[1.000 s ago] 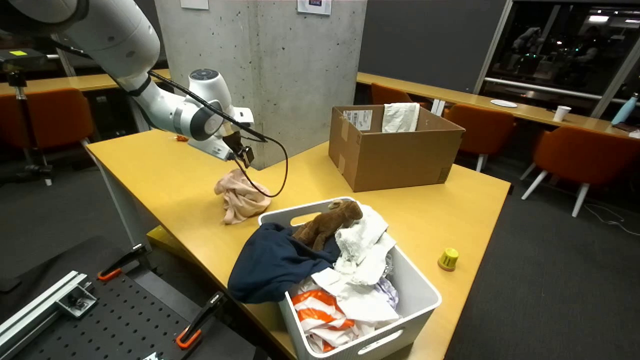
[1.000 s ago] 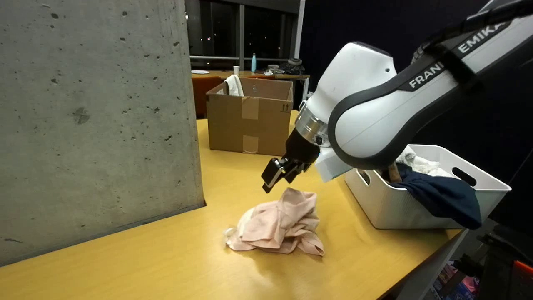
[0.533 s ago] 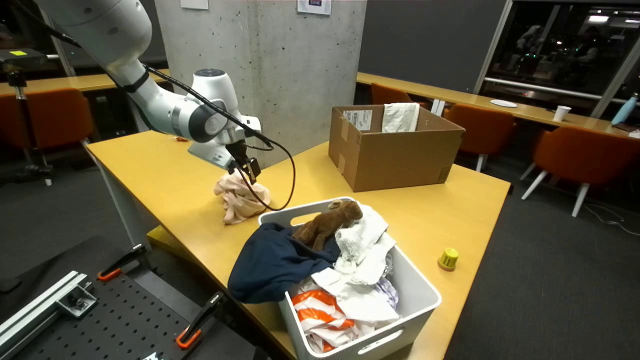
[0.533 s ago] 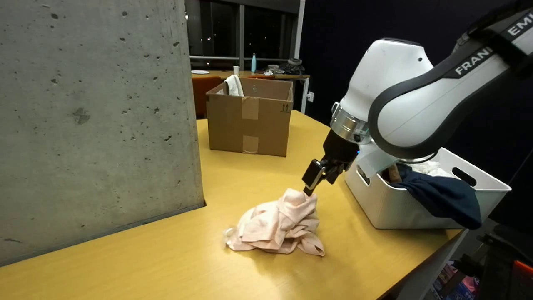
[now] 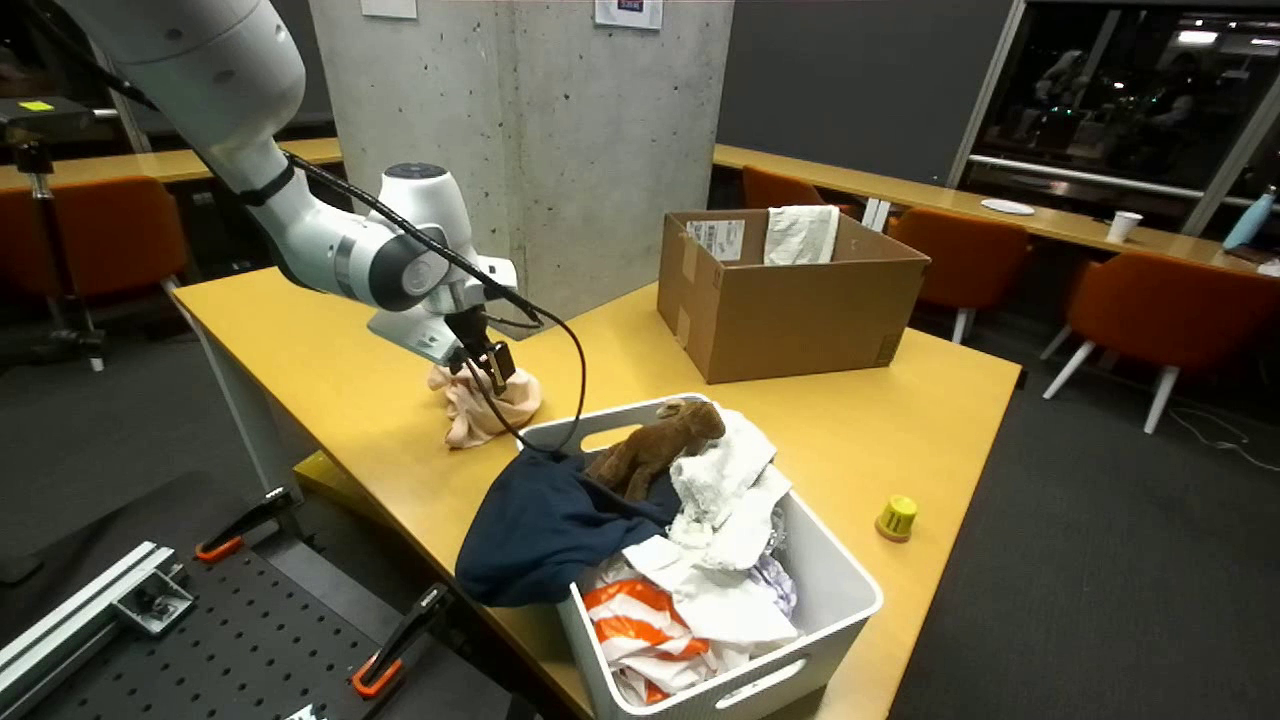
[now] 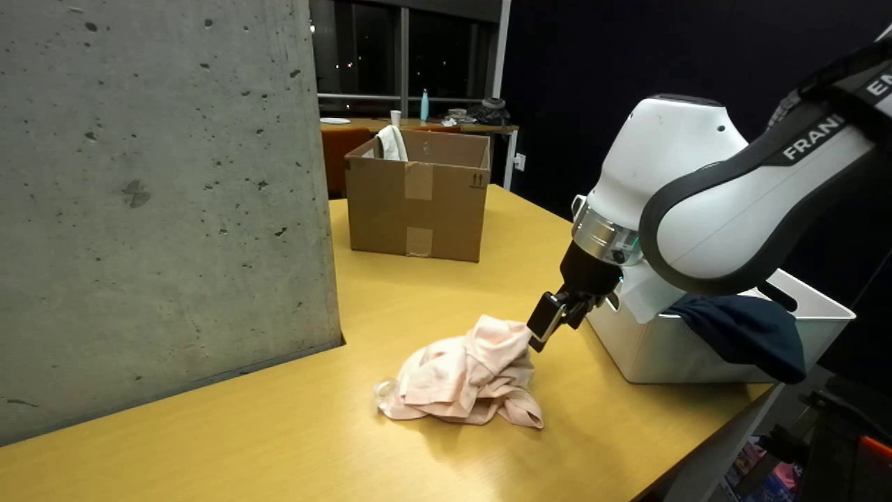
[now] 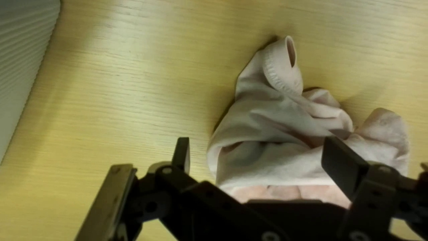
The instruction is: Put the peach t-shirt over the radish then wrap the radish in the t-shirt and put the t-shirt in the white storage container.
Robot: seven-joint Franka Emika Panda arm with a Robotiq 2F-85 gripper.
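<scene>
"Concrete is seen at the back; to what does it belong?"

"To a grey pillar (image 5: 520,150), by which one side of the yellow tabletop (image 5: 820,440) is bordered."

"And where is the peach t-shirt (image 6: 453,376) found?"

"On the tabletop, heaped in loose folds between the pillar and the white storage container (image 6: 669,352), apart from both."

"Is it gripped?"

"No; the fingers of the gripper (image 7: 257,160) are spread wide. From the wrist, one fingertip is seen above bare tabletop and the other over the t-shirt's folds. Whether the t-shirt is touched cannot be told."

"With what is the container filled?"

"A navy garment (image 5: 560,525) is draped over its rim, a brown plush toy (image 5: 655,450) is propped just beside that, and white cloths (image 5: 725,490) are piled next to bunched orange-and-white plastic (image 5: 640,635)."

"Anything else?"

"A cardboard box (image 5: 810,325) is stood on the tabletop, with a white towel (image 5: 802,235) hung over its edge."
</scene>
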